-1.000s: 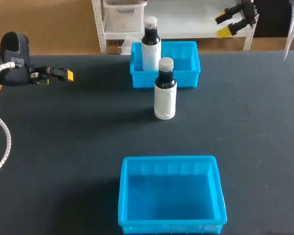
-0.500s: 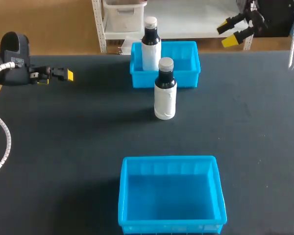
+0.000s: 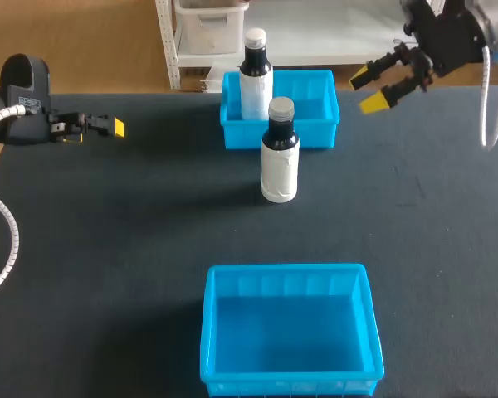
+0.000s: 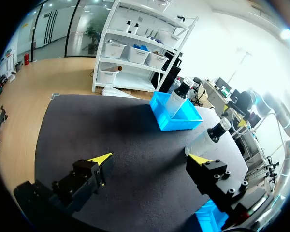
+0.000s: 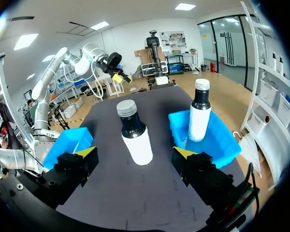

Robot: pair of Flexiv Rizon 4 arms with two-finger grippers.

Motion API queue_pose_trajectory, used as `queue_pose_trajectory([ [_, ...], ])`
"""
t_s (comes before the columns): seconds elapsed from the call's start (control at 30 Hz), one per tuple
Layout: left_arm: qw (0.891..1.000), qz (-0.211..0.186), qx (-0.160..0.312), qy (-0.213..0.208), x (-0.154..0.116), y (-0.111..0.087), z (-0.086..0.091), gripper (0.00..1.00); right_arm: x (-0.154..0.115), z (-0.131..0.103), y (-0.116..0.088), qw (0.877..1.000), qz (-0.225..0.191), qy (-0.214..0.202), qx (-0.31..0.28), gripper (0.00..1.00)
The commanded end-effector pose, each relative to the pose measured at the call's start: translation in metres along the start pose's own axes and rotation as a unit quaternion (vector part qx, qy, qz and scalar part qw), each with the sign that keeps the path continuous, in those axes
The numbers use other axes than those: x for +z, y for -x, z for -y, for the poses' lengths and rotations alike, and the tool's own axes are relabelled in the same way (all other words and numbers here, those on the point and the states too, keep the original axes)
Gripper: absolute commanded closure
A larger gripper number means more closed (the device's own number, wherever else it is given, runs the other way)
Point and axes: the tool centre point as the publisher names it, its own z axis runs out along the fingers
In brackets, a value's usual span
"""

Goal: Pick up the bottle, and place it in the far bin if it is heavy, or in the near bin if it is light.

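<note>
A bottle point(image 3: 279, 153) with a white body, black shoulders and a grey cap stands upright on the dark table, just in front of the far blue bin point(image 3: 319, 133). A second, similar bottle point(image 3: 255, 76) stands inside that bin at its left end. My right gripper point(image 3: 366, 91) hovers open to the right of the far bin. In its wrist view the gripper point(image 5: 135, 154) has the bottle point(image 5: 134, 130) ahead of it, apart from both fingers. My left gripper point(image 3: 112, 127) is open at the table's far left, well away from the bottle point(image 4: 205, 141).
The near blue bin point(image 3: 212, 332) sits at the table's front middle with nothing in it. Bare table lies between it and the standing bottle. From the right wrist, the far bin point(image 5: 217, 140) and near bin point(image 5: 67, 142) flank the bottle.
My right gripper has come down and leftward from the far right corner towards the far bin and the bottle, staying open. The left arm and both bottles have not moved.
</note>
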Motion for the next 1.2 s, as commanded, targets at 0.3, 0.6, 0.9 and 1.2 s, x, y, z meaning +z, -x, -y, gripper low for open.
queue_pose_trajectory([
  [0.3,1.0,0.0,0.0,0.0,0.0,0.0,0.0,0.0,0.027,-0.003,-0.003,0.98,0.005,-0.199,-0.017,0.0],
  [0.6,1.0,0.0,0.0,0.0,0.0,0.0,0.0,0.0,0.055,-0.001,0.004,0.988,0.015,-0.146,-0.036,0.0],
  [0.9,1.0,0.0,0.0,0.0,0.0,0.0,0.0,0.0,0.074,-0.006,0.013,0.993,0.026,-0.1,-0.049,0.0],
  [1.2,1.0,0.0,0.0,0.0,0.0,0.0,0.0,0.0,0.093,-0.011,0.022,0.996,0.03,-0.055,-0.063,0.0],
])
